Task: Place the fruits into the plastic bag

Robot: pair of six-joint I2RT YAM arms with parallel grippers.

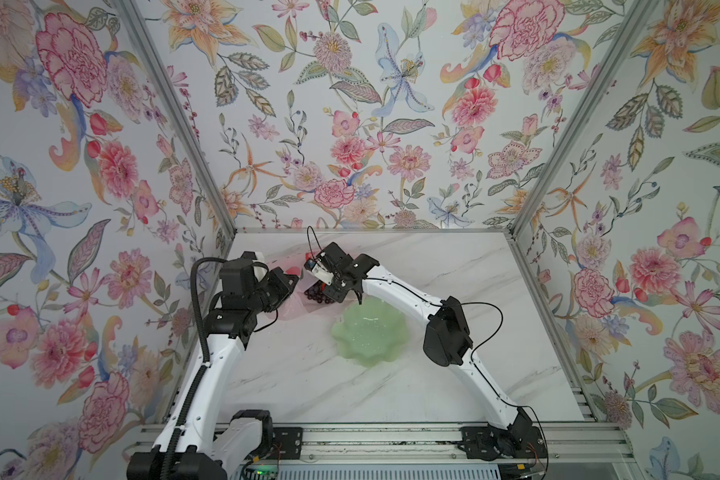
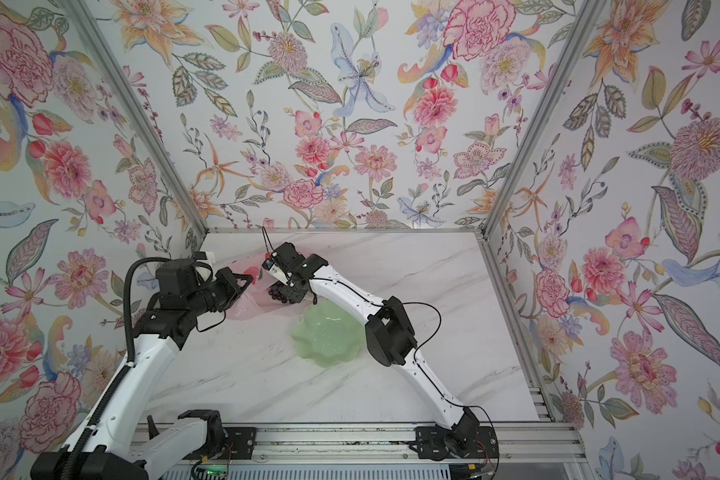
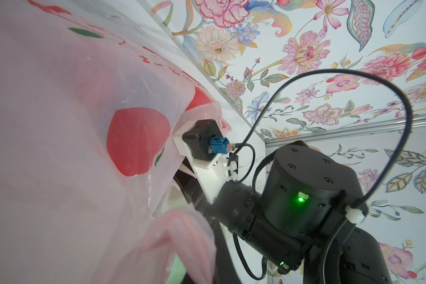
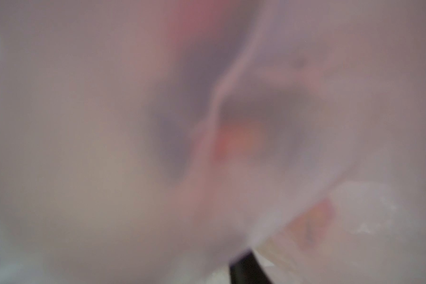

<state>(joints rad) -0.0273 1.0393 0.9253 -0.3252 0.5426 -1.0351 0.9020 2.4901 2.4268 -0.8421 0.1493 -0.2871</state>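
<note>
The pink translucent plastic bag (image 1: 285,311) (image 2: 242,309) lies at the back left of the marble table in both top views. My left gripper (image 1: 295,281) (image 2: 248,282) is shut on its edge; bunched pink film (image 3: 182,233) sits at its jaws in the left wrist view. My right gripper (image 1: 324,296) (image 2: 285,296) reaches into the bag mouth, its jaws hidden. Dark purple grapes (image 1: 313,297) (image 2: 277,298) lie right beside it at the opening. Bag film blurs the right wrist view, with an orange-red blur (image 4: 239,140) behind it and one dark finger (image 4: 246,268) showing.
A pale green scalloped dish (image 1: 368,332) (image 2: 327,336) with nothing in it stands in front of the bag, under the right forearm. The back wall and the left wall stand close to the bag. A red print (image 3: 138,140) marks the bag film.
</note>
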